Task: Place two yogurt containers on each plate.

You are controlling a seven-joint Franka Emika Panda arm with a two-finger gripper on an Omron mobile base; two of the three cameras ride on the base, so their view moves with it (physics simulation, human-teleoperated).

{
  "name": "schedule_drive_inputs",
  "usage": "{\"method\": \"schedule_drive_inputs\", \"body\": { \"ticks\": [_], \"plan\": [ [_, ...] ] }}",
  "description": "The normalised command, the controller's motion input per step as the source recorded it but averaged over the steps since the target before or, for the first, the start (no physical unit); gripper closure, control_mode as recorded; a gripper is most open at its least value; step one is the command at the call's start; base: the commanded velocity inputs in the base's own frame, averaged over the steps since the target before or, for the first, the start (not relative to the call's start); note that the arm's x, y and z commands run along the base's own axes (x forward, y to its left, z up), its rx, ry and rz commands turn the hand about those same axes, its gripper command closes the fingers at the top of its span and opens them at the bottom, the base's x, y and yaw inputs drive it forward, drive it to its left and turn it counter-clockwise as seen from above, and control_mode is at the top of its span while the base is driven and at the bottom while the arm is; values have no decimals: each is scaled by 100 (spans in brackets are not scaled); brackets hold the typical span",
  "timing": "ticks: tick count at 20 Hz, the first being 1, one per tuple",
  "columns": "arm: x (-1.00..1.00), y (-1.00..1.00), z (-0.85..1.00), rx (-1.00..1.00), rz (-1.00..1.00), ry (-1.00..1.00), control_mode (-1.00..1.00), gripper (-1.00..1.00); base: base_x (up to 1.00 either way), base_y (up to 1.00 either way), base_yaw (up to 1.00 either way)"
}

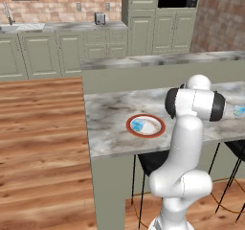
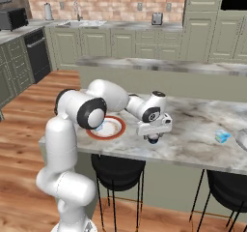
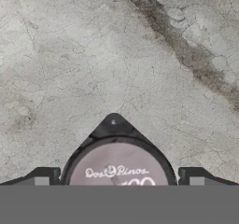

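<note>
The gripper (image 2: 153, 138) hangs over the marble desk (image 2: 193, 129) with its jaws spread wide on either side of a yogurt container (image 3: 117, 164) — whether they touch it, I cannot tell. One container (image 1: 139, 125) sits on the red-rimmed plate (image 1: 146, 126); another (image 2: 222, 136) lies further right, near the grey plate (image 2: 242, 139).

The gripper and a yogurt container are between plate (image 2: 118, 128) and cup (image 2: 222, 137).

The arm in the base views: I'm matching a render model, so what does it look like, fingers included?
A glossy white arm of rounded, tubular segments with black bands at the joints and a boxy white hand. The gripper ends in small dark fingers. No cables are visible on it.
</note>
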Motion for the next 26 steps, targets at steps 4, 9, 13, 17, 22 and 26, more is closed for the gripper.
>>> {"method": "schedule_drive_inputs", "body": {
  "ticks": [4, 9, 13, 17, 22, 26],
  "plan": [
    [0, 0, -5, 0, 0, 0, -100, -100, 0, 0, 0],
    [0, -1, -6, 0, 0, 0, -100, -100, 0, 0, 0],
    [0, 0, -10, 0, 0, 0, -100, 100, 0, 0, 0],
    [0, 0, -1, 0, 0, 0, -100, 100, 0, 0, 0],
    [-11, 4, 25, 0, 0, 0, -100, 100, 0, 0, 0],
    [-10, 38, 40, 0, 0, 5, -100, 100, 0, 0, 0]
  ]
}}
